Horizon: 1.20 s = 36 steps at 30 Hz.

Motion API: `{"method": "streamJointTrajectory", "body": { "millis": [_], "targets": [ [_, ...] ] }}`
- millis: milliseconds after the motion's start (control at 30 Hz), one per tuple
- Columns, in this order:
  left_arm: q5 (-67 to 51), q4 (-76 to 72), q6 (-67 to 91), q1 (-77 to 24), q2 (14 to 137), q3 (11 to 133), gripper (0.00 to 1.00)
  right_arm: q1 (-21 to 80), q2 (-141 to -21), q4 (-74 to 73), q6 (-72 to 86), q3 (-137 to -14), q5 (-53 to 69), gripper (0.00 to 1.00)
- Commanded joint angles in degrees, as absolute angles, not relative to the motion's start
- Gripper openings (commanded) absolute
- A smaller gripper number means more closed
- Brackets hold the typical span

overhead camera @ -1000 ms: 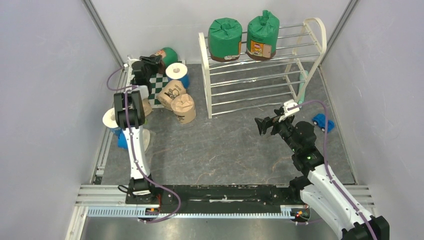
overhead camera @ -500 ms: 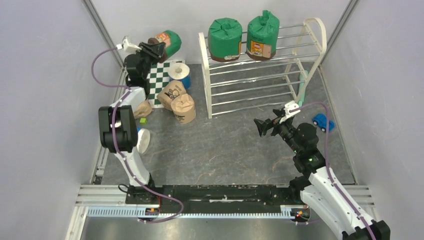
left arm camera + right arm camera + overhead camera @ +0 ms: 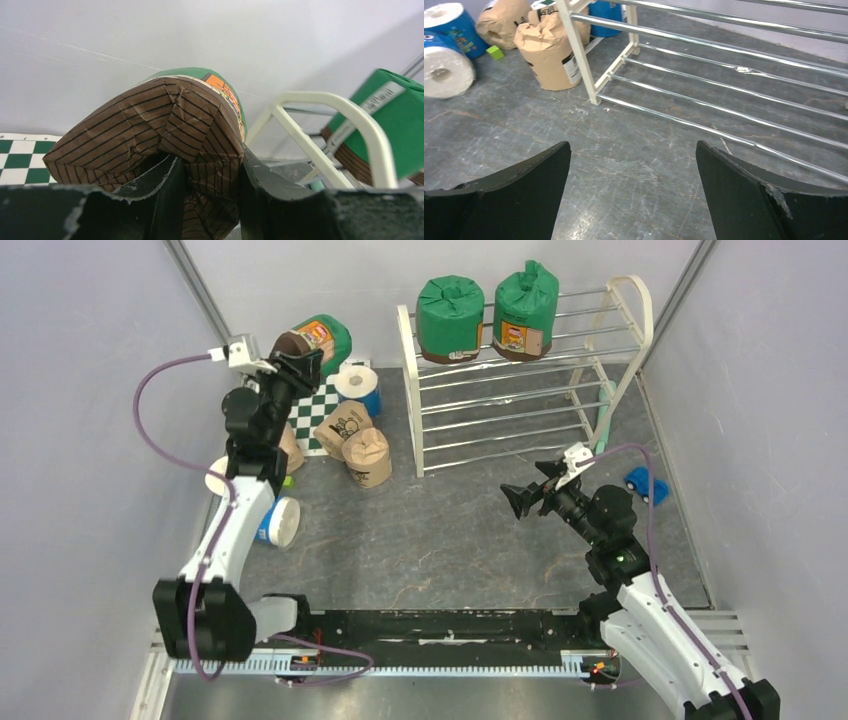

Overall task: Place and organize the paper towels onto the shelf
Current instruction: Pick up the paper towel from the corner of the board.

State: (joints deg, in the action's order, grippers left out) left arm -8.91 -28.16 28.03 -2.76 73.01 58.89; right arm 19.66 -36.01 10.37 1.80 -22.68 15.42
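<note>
left tool (image 3: 293, 357): clamped on the brown pleated end of a green-wrapped paper towel roll (image 3: 322, 336), airborne left of the white-framed chrome-rod shelf (image 3: 411, 390).
right tool (image 3: 522, 502): apart, empty.
risk: pinching only loose wrapping, the roll may slip or hit the shelf.

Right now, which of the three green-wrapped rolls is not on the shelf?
The green roll gripped in the left claw, left of the shelf; the other two stand on its top tier.
</note>
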Motion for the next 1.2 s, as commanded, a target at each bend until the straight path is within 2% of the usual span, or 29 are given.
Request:
{"method": "streamJointTrajectory", "body": {
  "millis": [0,333,467,667,967,1167],
  "targets": [
    [-9.75,-24.29,23.89,-2.95,60.44,53.49,0.35,19.92,-37.47,14.69,3.98,-25.45,21.73,0.99],
    [-21.45,-7.72,26.22,-3.06,33.07,40.33,0.36,23.48,-41.81,21.66,10.50,-28.99,30.13,0.99],
    [-27.77,-5.01,30.68,-4.98,27.51,36.62,0.36,28.78,-46.09,25.23,12.50,-31.55,30.76,0.99],
    [-35.03,-10.28,38.66,-7.87,23.34,31.42,0.36,35.63,-51.12,30.56,15.18,-33.66,28.35,0.99],
    [-41.75,-31.80,54.14,-10.74,23.57,22.01,0.37,36.21,-52.61,42.09,24.26,-32.64,28.51,0.99],
    [-42.20,-42.68,60.74,-12.45,26.11,19.02,0.38,36.67,-56.99,50.90,35.23,-32.79,30.44,0.99]
  ]
}}
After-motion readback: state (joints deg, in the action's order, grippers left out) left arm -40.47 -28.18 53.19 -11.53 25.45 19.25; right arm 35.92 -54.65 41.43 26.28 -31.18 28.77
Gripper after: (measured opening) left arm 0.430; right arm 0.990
